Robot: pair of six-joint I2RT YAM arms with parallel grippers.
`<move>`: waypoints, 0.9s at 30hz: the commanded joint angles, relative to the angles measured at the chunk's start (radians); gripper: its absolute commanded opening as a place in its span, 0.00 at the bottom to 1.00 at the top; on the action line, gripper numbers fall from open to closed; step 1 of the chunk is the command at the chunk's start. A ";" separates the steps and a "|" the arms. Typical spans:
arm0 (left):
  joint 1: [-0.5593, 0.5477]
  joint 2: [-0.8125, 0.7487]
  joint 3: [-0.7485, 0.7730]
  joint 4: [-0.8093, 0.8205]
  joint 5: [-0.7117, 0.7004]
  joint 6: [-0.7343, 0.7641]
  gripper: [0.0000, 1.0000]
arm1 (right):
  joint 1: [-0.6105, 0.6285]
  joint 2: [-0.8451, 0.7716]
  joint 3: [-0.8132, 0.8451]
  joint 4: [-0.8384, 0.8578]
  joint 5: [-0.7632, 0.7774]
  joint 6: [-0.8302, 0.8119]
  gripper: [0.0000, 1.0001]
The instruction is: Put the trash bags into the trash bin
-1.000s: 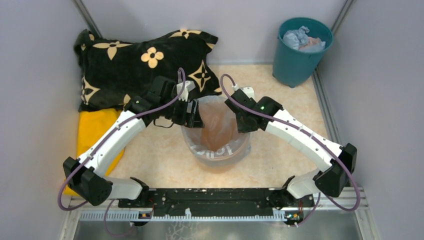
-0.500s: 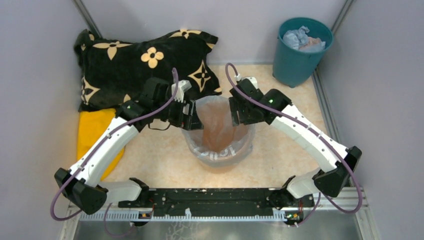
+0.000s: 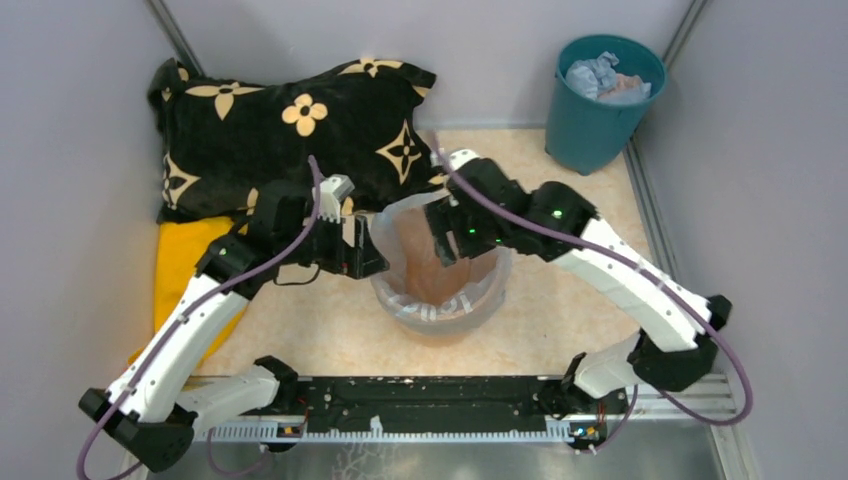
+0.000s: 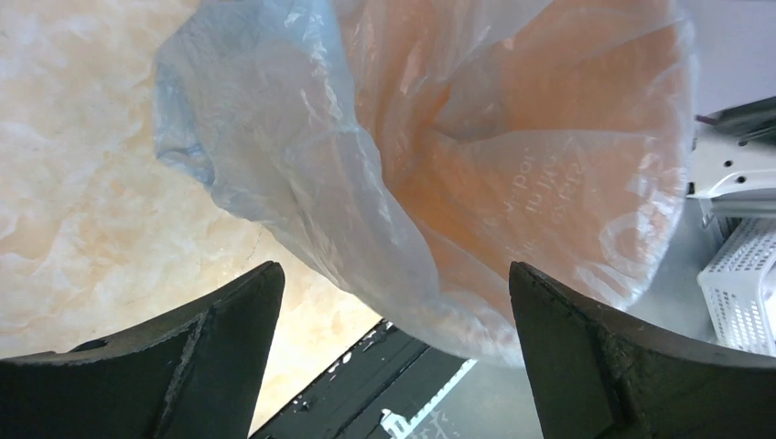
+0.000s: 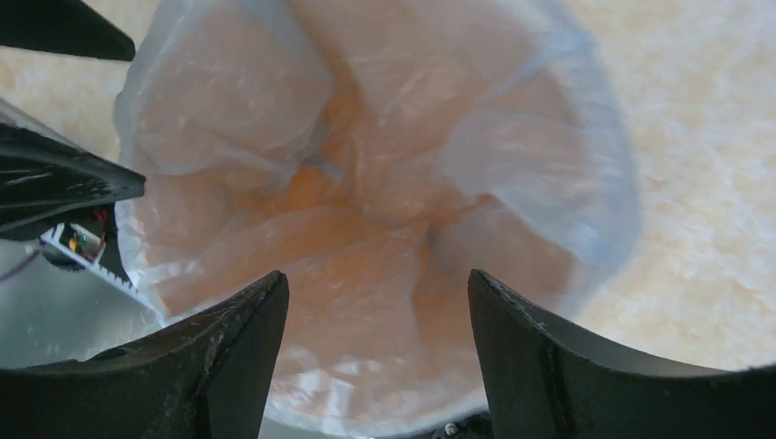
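Pale blue film of one trash bag (image 4: 274, 137) lines the single peach-orange trash bin (image 3: 438, 300) at mid-table, draped over its rim. Left gripper (image 4: 393, 270) and right gripper (image 5: 375, 274) hover beside it, both jaws spread, pinching nothing. One teal bucket (image 3: 590, 125) stands far right.

White shells with black joint housings are covering the left arm (image 3: 190, 320) and right arm (image 3: 620, 275), both joining a black base rail (image 3: 420, 395) at six o'clock. Purple cables (image 3: 317, 185) are trailing along them; a green light (image 3: 556, 212) is glowing toward three o'clock. Dark wedge-shaped fingers (image 4: 229, 347) are looking scuffed.
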 commanded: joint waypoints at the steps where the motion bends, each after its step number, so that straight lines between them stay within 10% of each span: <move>1: -0.005 -0.099 0.028 0.016 -0.066 -0.057 0.99 | 0.071 0.104 -0.038 0.094 -0.049 -0.037 0.72; 15: -0.002 -0.159 -0.094 0.061 -0.477 -0.130 0.99 | 0.104 0.157 -0.432 0.392 -0.125 0.064 0.69; 27: 0.041 -0.036 -0.276 0.297 -0.476 -0.154 0.99 | 0.110 0.153 -0.572 0.398 -0.126 0.070 0.69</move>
